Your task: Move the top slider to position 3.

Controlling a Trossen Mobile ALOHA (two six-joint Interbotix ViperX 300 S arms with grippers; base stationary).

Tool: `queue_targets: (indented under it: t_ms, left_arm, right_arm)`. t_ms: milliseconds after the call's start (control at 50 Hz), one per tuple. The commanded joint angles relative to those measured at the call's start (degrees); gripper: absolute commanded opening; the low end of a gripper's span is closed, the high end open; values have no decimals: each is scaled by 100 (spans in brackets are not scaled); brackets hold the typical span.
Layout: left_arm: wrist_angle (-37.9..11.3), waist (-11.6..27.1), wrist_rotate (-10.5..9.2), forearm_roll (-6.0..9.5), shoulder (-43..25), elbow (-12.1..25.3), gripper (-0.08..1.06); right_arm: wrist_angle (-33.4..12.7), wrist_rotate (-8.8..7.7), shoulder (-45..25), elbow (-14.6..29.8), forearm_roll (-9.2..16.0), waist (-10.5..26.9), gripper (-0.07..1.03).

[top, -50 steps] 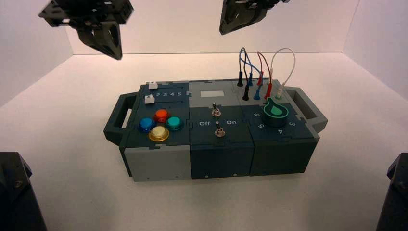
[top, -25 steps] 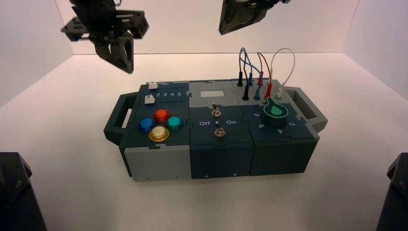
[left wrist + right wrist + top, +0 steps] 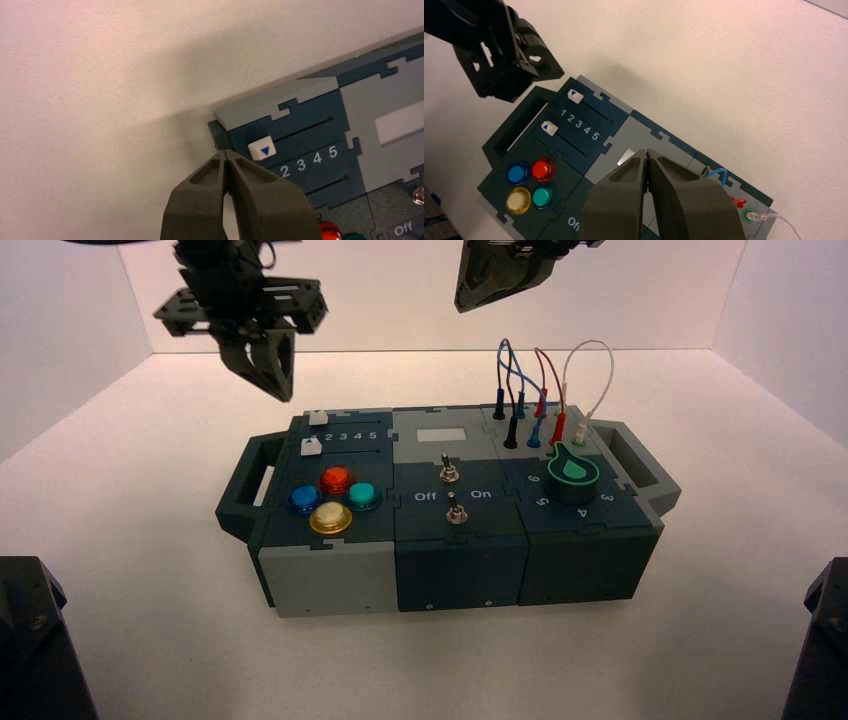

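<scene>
1. The top slider sits at the box's far left corner, at its track's start, short of the printed 3;
2. My left gripper, pinched shut and empty, has swung in above that corner; contact comes next;
3. My right gripper, also closed, hangs idle.

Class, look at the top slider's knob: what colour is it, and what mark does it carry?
White, with a small blue triangle on the top slider; clearest in the left wrist view.

the top slider, a small white cube knob bearing a blue triangle, sits at the far-left end of its slot, at the printed 1 in the right wrist view. position 3, a white numeral on dark teal, lies two marks along the row.
</scene>
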State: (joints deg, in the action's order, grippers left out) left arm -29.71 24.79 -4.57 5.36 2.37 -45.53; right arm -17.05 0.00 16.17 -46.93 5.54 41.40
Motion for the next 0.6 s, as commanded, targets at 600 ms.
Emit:
queue_targets:
  t_ms: [600]
  left_arm:
    - [141,316,-35,18,-396,316,-3]
  right_arm:
    - [53,9,35,158,18,26,-2]
